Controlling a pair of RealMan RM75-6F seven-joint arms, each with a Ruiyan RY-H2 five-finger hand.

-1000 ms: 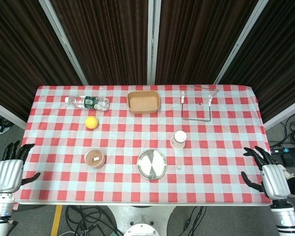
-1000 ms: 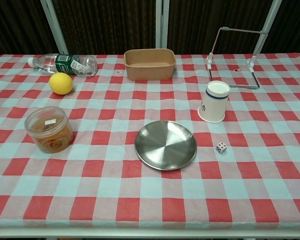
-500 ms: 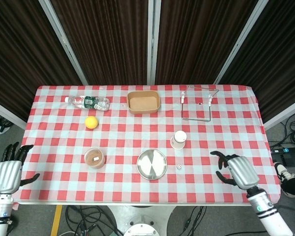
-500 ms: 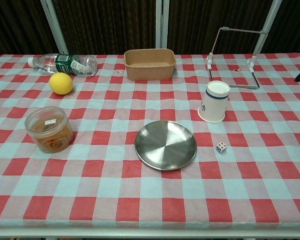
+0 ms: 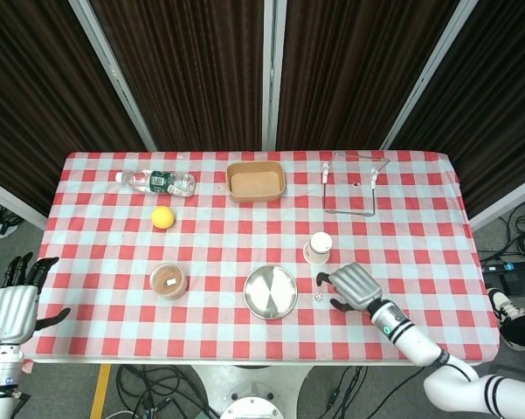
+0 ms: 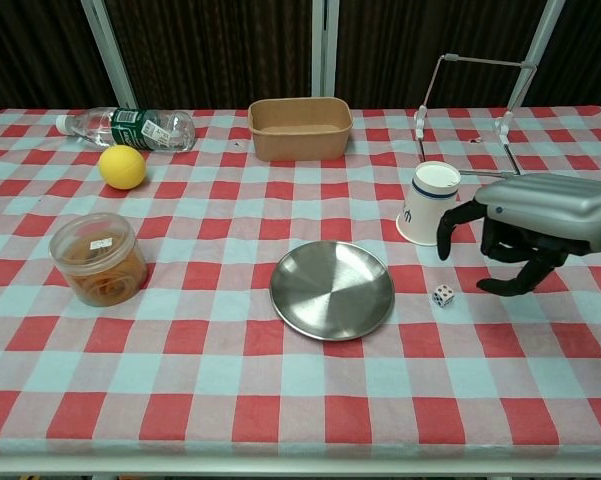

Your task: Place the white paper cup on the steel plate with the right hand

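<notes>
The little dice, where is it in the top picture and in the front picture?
Head view: the dice is a tiny speck low and right of middle, between the plate and the right hand.
Chest view: the dice is right of middle, below the cup.
Shared landmark: the plate, just left of the dice in both.

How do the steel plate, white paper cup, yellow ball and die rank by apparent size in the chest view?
1. steel plate, clearly largest
2. white paper cup
3. yellow ball, clearly smaller than the cup; it sits farther back
4. die, smallest
</notes>
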